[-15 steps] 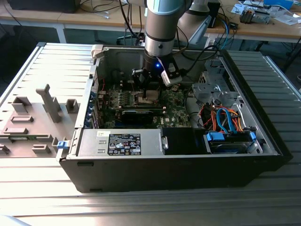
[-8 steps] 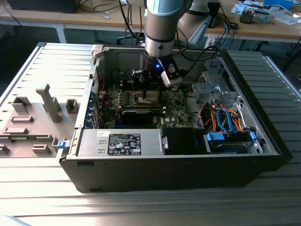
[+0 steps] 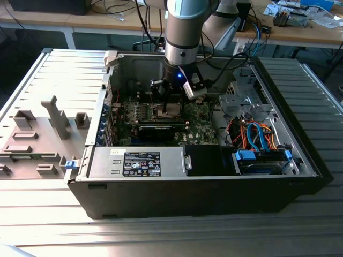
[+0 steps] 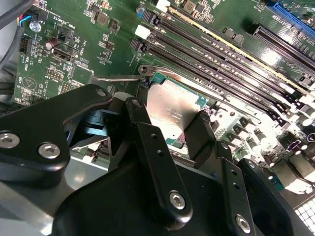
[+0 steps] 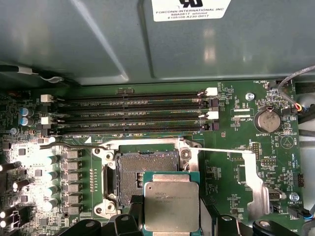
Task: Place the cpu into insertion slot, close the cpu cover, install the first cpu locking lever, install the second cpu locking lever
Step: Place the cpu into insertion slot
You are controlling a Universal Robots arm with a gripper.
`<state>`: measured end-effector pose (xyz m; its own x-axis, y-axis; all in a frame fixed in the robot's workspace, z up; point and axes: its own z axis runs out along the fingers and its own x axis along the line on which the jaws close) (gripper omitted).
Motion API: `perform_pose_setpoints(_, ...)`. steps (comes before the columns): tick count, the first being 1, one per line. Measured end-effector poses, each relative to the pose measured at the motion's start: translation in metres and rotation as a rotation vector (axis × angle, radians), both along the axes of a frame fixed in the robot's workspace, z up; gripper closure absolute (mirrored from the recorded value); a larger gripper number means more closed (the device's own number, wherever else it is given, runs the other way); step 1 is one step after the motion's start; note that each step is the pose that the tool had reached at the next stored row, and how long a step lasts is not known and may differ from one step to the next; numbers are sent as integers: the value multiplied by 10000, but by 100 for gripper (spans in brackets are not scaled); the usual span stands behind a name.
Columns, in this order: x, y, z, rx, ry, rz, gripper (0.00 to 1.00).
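Note:
My gripper [image 4: 168,117] is shut on the cpu [image 5: 171,206], a flat square chip with a silver face and green edge, gripped on two opposite sides. In the first wrist view the cpu hangs over the near edge of the insertion slot [image 5: 135,171], whose dark centre is open and bare. Two thin locking levers stand unlatched, one [image 5: 74,142] on one side and the other [image 5: 229,150] on the opposite side. A silver plate [image 4: 86,169] shows under the gripper body; I cannot tell if it is the cpu cover. In the exterior view the gripper [image 3: 170,106] is down inside the computer case.
Several long memory slots [image 5: 138,113] run beside the socket. A long black card [image 3: 155,130] lies nearer the power supply [image 3: 136,160]. A drive cage with orange and blue cables [image 3: 257,134] fills the exterior view's right. Case walls [image 3: 107,96] surround the board.

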<state>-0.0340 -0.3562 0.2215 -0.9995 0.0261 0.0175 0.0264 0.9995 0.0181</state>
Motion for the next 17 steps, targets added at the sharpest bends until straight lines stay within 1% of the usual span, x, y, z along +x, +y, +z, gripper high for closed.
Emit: perform_pose_setpoints(17,0,0,-41,-17,1,0,46)
